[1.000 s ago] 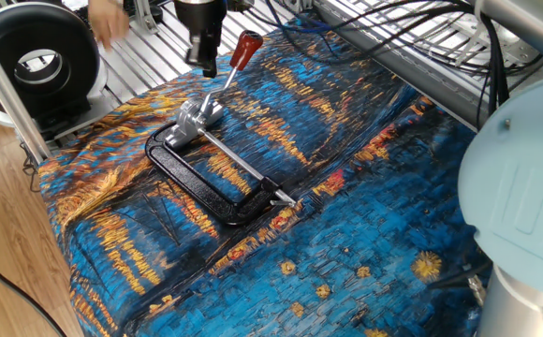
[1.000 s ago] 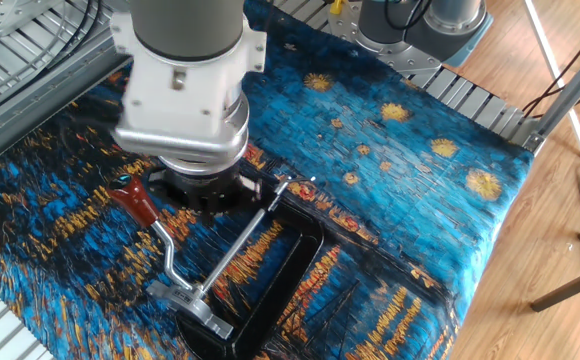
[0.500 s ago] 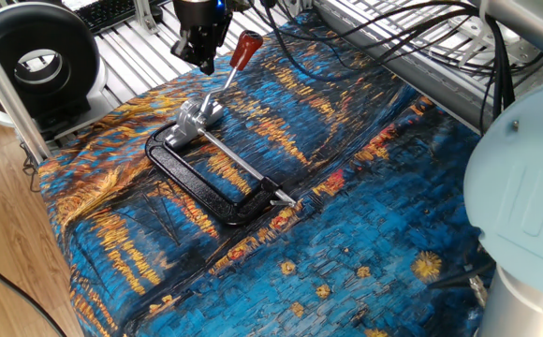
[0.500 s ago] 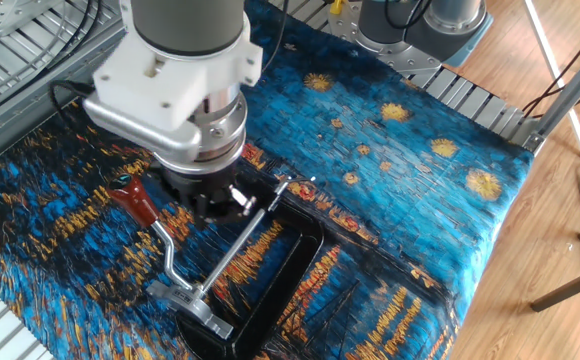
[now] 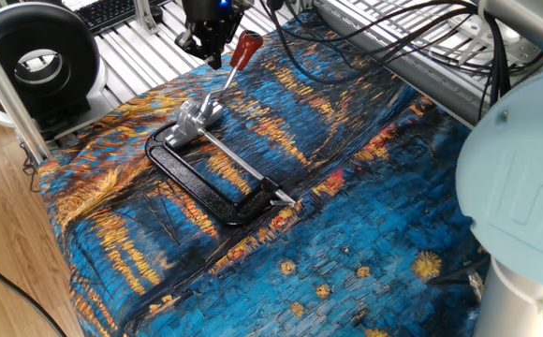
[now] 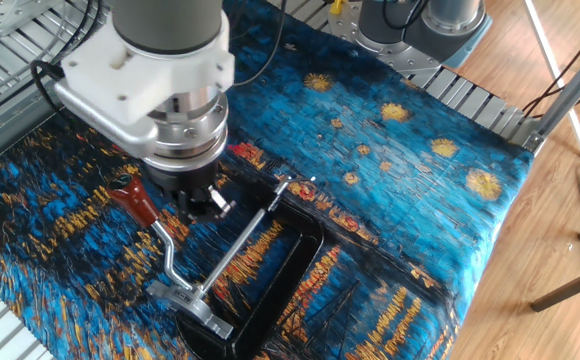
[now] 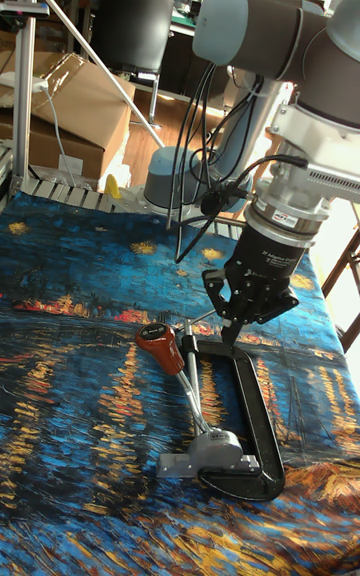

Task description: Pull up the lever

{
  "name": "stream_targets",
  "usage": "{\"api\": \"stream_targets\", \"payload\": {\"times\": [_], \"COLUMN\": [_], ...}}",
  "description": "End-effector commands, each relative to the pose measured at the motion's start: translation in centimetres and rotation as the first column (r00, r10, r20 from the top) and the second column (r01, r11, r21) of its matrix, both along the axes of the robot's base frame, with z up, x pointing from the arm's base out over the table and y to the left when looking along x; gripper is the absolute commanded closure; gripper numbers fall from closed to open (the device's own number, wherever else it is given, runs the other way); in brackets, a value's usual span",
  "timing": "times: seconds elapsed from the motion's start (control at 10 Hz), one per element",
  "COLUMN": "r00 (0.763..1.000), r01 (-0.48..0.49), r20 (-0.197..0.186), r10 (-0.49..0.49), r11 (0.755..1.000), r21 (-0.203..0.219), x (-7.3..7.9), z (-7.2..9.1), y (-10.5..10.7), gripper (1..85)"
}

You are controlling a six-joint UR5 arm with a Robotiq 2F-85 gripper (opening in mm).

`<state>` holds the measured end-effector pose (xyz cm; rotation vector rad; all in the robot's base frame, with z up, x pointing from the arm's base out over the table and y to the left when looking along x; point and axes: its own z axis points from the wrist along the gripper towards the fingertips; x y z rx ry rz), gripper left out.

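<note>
Claw (image 7: 232, 328) has swung round toward the lever (image 7: 161, 347), now just beside it, not touching; fingers nearly shut, empty; grasp comes next

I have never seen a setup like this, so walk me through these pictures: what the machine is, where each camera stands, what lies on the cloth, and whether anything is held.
The machine is a single robot arm with a two-fingered pincer at its tip. Two cameras look down at the table from opposite sides; a third, taller picture views it from lower down, with the arm's base at the back. A blue and orange painted cloth covers the table. On it lies a black C-shaped clamp with a long silver rod. From its metal head rises a slim lever with a red-orange sleeve, standing tilted. The pincer hangs just beside the sleeve, above the clamp. It holds nothing; whether its fingers are open is hard to tell.
</note>
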<state>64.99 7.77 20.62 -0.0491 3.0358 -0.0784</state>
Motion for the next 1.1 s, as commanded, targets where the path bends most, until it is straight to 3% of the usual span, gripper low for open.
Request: {"api": "stream_targets", "payload": {"times": [0.0, 0.2, 0.4, 0.6, 0.8, 1.0], "r00": [0.997, 0.990, 0.976, 0.980, 0.985, 0.989], "r01": [0.061, 0.113, 0.201, 0.171, 0.131, 0.106], "r20": [-0.044, -0.096, -0.091, -0.101, -0.117, -0.103], "r10": [-0.060, -0.108, -0.196, -0.169, -0.126, -0.104], "r11": [0.998, 0.992, 0.979, 0.985, 0.991, 0.994], "r21": [0.027, 0.052, 0.047, 0.016, 0.035, 0.016], "x": [-1.0, -2.3, -2.2, -2.7, -2.6, -2.2], "z": [-0.5, -0.6, -0.6, -0.6, 0.2, 0.4], "y": [-0.5, 0.2, 0.0, -0.7, -1.5, -2.5], "gripper": [84.0, 84.0, 84.0, 84.0, 84.0, 84.0]}}
